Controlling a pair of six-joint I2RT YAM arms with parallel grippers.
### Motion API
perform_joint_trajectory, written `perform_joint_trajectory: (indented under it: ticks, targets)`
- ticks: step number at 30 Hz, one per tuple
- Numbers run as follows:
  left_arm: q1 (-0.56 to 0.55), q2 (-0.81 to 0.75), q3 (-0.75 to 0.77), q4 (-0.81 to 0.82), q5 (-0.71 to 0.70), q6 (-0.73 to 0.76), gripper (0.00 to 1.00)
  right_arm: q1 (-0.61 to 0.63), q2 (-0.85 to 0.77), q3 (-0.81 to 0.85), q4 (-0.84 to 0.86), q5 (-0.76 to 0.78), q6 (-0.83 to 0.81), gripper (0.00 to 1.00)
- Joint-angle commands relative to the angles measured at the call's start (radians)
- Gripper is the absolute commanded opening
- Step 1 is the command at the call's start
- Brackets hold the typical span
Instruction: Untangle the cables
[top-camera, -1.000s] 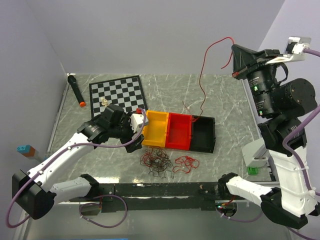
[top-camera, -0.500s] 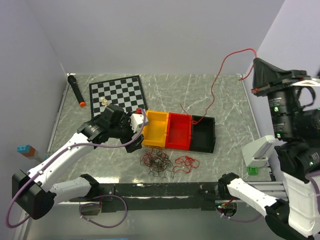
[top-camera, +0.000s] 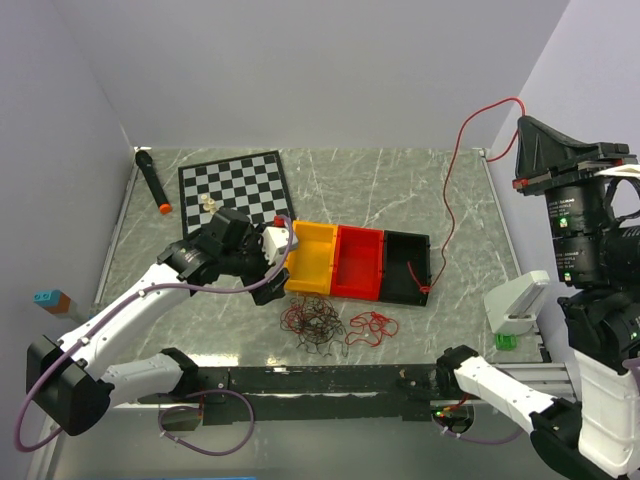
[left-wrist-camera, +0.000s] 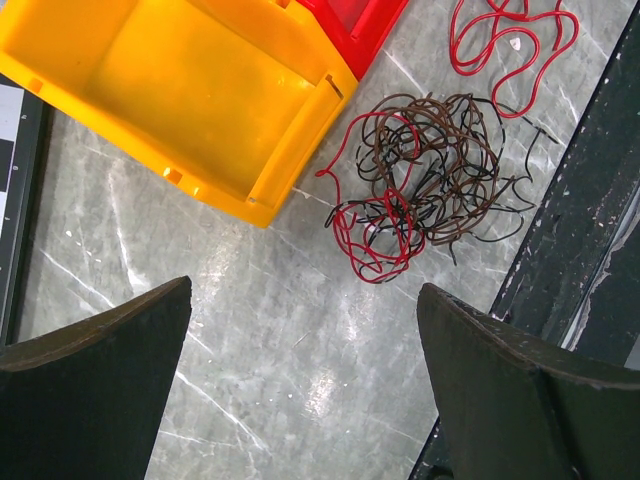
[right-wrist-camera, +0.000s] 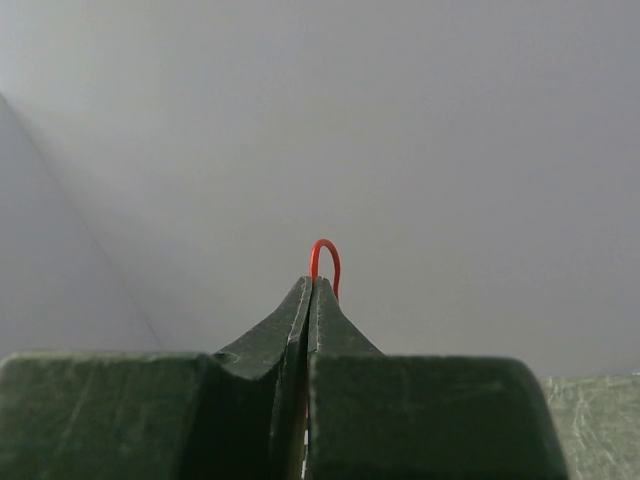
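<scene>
Right tool (right-wrist-camera: 312, 287) pinching red cable (top-camera: 450, 185); left tool (left-wrist-camera: 305, 290) agape (bins (top-camera: 357, 262) beside tangle (left-wrist-camera: 420, 170)).

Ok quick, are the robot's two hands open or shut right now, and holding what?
Left gripper: open, holding nothing.
Right gripper: shut on a red cable, up above the table.

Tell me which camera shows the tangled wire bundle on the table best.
The left wrist view: the tangled wire bundle is close, red and dark strands distinct. The top view shows it small; the right wrist view misses it.
</scene>
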Motion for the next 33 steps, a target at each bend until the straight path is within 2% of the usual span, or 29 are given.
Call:
perform_joint_trajectory:
  ticks: [1, 20, 26, 33]
  targets:
    - [0.003, 0.002, 0.040, 0.015, 0.017, -0.018, 0.99, 0.006, -0.001, -0.006, 0.007, 0.007, -0.010, 0.00]
    - [0.003, -0.035, -0.005, 0.019, 0.004, -0.004, 0.99, 0.000, 0.140, -0.155, 0.129, 0.179, -0.156, 0.00]
    - [0.005, -0.036, -0.012, 0.023, 0.006, -0.003, 0.99, 0.001, 0.151, -0.267, 0.126, 0.240, -0.152, 0.00]
    - [0.003, -0.030, -0.006, 0.025, 0.015, -0.010, 0.99, 0.001, 0.148, -0.396, 0.099, 0.260, -0.052, 0.00]
